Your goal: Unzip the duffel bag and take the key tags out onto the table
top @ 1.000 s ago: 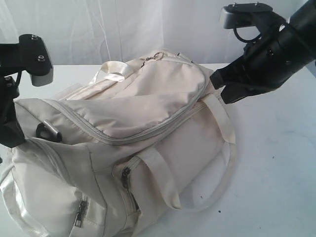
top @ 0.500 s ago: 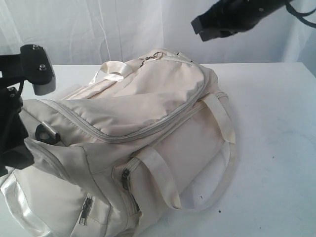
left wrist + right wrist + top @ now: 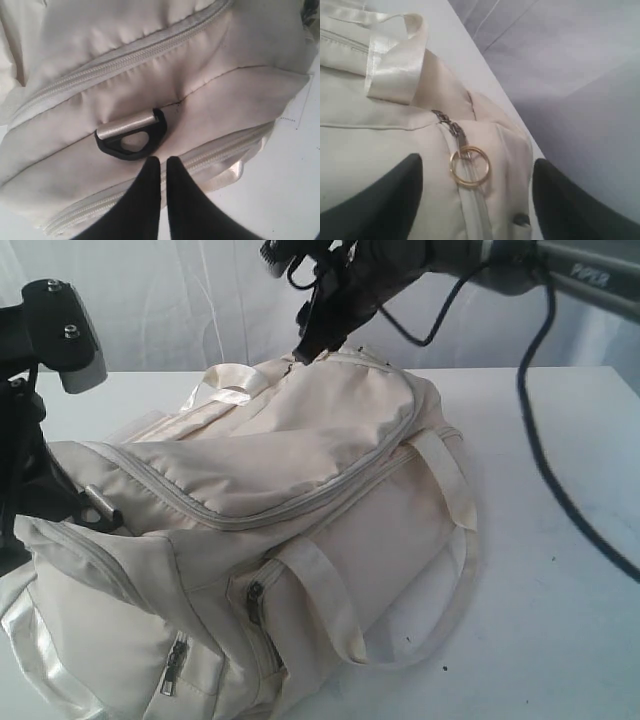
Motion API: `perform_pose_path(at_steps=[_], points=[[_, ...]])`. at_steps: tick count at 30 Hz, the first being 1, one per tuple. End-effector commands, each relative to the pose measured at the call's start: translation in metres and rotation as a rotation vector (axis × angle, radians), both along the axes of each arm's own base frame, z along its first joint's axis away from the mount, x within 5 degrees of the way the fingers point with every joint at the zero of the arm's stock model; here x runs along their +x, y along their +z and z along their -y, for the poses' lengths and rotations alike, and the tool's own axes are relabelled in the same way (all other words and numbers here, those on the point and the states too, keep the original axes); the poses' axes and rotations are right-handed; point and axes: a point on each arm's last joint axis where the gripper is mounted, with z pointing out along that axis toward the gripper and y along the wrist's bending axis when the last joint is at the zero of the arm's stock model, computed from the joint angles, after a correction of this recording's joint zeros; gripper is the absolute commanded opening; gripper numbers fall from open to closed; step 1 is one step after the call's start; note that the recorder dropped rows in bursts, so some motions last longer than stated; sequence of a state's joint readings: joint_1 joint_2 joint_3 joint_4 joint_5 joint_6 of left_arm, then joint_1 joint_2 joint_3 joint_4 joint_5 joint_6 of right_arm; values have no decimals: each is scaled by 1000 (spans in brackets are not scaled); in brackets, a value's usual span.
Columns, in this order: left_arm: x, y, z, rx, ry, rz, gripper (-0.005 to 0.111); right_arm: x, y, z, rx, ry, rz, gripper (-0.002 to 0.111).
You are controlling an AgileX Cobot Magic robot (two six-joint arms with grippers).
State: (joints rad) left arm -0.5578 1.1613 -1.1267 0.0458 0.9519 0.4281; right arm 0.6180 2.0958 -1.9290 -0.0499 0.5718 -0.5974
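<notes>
Okay, the duffel bag [image 3: 330, 460] lies slumped on the white counter [image 3: 560, 540], and its long top zipper [image 3: 300, 508] is shut. I cannot see the key tags anywhere, so I think they are inside.

My right jaws hang over the far end of the bag. They are wide open, one on each side of the little gold ring [image 3: 469, 166] on the zipper pull, and they hold nothing. My left jaws are at the near end, just beside the black D-ring [image 3: 132, 137]. They are almost shut, with only a thin gap, and I see nothing between them.

The bag is soft and floppy. I think it will bunch up and slide if I tug the zipper with nothing holding it down. The D-ring looks hard and easy to pinch, so it is a good place to hold. The gold ring is small, thin and smooth, so it could slip out. I should close right on it and pull slowly along the zipper line.
</notes>
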Motion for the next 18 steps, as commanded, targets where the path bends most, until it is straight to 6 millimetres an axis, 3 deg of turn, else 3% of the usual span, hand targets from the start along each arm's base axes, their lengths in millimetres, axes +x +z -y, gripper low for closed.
perform_pose_path(at_steps=[1, 8, 18], points=[[-5, -4, -1, -6, 7, -42, 8, 11, -20, -15, -2, 32, 79, 67], [-5, -20, 0, -5, 9, -57, 8, 16, -44, -15, -89, 34, 54, 65], [-5, -19, 1, -21, 10, -47, 8, 15, -50, -11, -84, -14, -20, 9]])
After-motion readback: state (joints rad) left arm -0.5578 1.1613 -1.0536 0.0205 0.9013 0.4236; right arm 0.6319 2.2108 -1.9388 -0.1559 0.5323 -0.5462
